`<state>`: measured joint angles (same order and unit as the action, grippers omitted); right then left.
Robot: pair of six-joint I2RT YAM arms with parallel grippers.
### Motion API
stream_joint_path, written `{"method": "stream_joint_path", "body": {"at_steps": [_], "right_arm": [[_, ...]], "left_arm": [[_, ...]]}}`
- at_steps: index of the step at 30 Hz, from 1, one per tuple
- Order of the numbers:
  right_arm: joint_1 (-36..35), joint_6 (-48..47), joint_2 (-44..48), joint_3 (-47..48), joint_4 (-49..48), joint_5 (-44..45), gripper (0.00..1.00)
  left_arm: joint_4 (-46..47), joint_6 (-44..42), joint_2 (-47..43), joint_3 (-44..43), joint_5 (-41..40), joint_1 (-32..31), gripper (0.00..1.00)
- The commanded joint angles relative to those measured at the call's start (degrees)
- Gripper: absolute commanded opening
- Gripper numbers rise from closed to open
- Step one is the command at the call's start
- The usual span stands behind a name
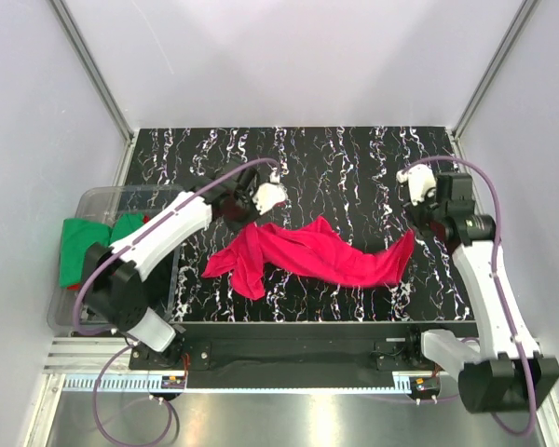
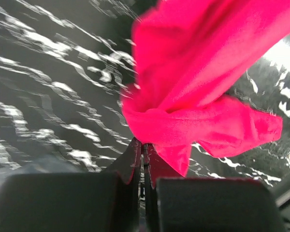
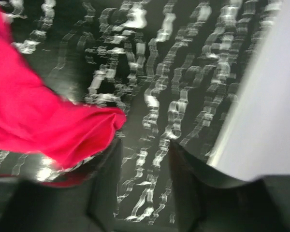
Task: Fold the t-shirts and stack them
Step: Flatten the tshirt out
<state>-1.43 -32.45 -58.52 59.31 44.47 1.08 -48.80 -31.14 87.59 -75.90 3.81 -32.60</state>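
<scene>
The crimson t-shirt (image 1: 317,253) lies bunched in a long strip across the middle of the black marbled table (image 1: 354,158). My left gripper (image 1: 245,222) is shut on its left upper edge; in the left wrist view the cloth (image 2: 203,96) is pinched at the closed tips of that gripper (image 2: 143,145) and hangs lifted. My right gripper (image 1: 423,223) is open just past the shirt's right end; in the right wrist view the cloth (image 3: 43,125) lies beside the left finger (image 3: 111,164), not between the jaws of that gripper (image 3: 145,145). A green t-shirt (image 1: 74,244) lies in the bin. No dark shirt shows.
A clear plastic bin (image 1: 107,197) stands off the table's left edge, with the green cloth in it and a bit of red cloth (image 1: 73,288) under that. White walls close in the table at the back and both sides; one wall (image 3: 266,96) is near my right gripper.
</scene>
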Motion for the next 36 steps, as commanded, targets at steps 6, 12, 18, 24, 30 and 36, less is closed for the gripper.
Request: {"method": "stream_joint_path", "body": {"at_steps": [6,12,18,24,30,36], "right_arm": [[-0.41,1.60,-26.26,28.17,5.09,-29.53,0.58],[-6.73,-9.18,-46.48,40.94,13.33,-40.53,0.54],[-13.84,-16.14,-62.32,52.21,27.15,-45.99,0.52],[-19.56,-17.03,-66.01,53.36,24.27,-44.86,0.53],[-22.65,-17.56,-70.67,55.21,23.47,-43.80,0.56],[-25.81,-16.77,-74.72,57.76,22.24,-43.01,0.62]], "left_arm": [[-0.77,5.02,-0.75,1.71,3.39,0.26,0.00],[-2.62,9.86,-4.79,6.81,6.20,0.34,0.00],[-4.64,12.41,-8.40,11.47,9.71,1.40,0.00],[-2.89,15.75,-8.75,13.14,11.91,3.42,0.00],[-2.53,16.11,-8.93,13.23,11.83,6.05,0.00],[-2.27,18.04,-8.84,12.44,12.97,8.34,0.00]]}}
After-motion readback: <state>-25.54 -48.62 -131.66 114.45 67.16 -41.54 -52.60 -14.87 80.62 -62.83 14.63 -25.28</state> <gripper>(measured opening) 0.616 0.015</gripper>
